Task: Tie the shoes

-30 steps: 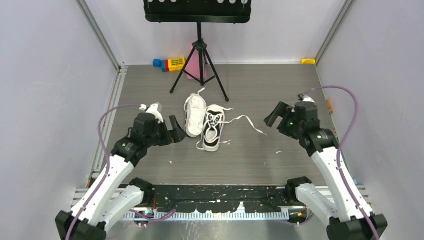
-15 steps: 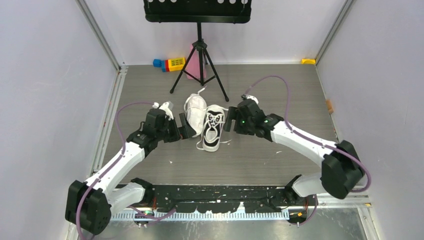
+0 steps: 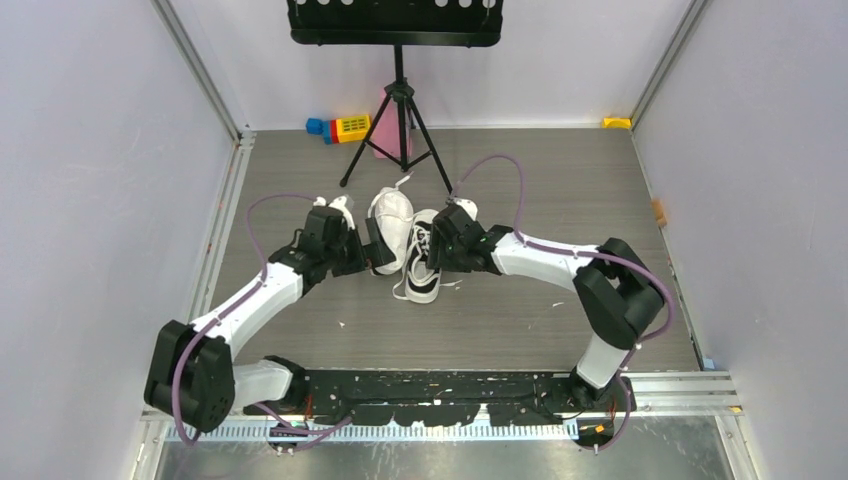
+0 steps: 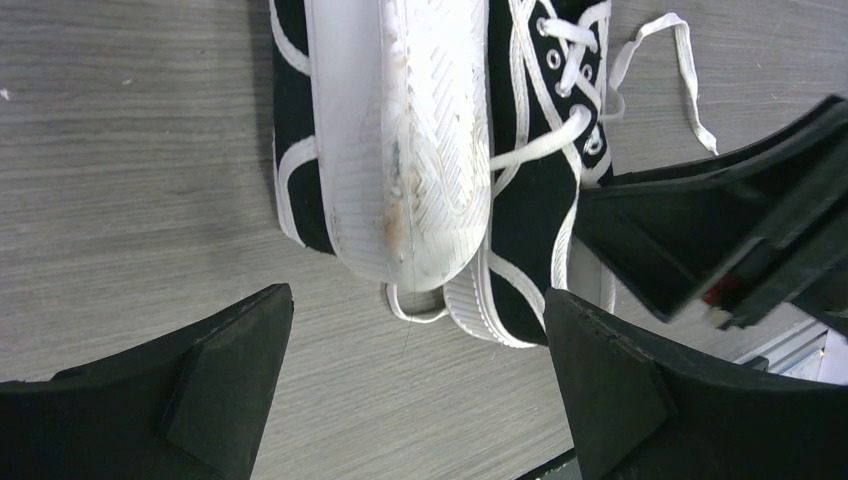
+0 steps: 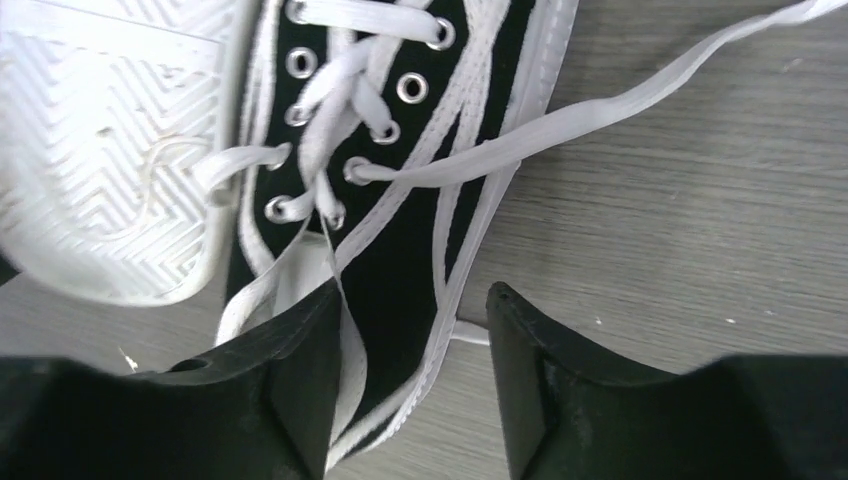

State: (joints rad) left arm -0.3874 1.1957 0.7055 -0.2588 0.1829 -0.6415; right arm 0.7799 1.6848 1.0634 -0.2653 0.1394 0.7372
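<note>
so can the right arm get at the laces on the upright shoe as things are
Probably yes. The right gripper hangs open directly over the upright shoe, and its laces face up with nothing covering them. The overturned shoe lies against it, crowding only the side toward the left arm.

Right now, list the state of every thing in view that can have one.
Overturned shoe, tipped over, white sole facing up.
Upright shoe, sole down, not tied.
Laces, untied, ends lying loose.
Left pincer, open, nothing held.
Right pincer, open, its jaws stand either side of the upright shoe's edge.
</note>
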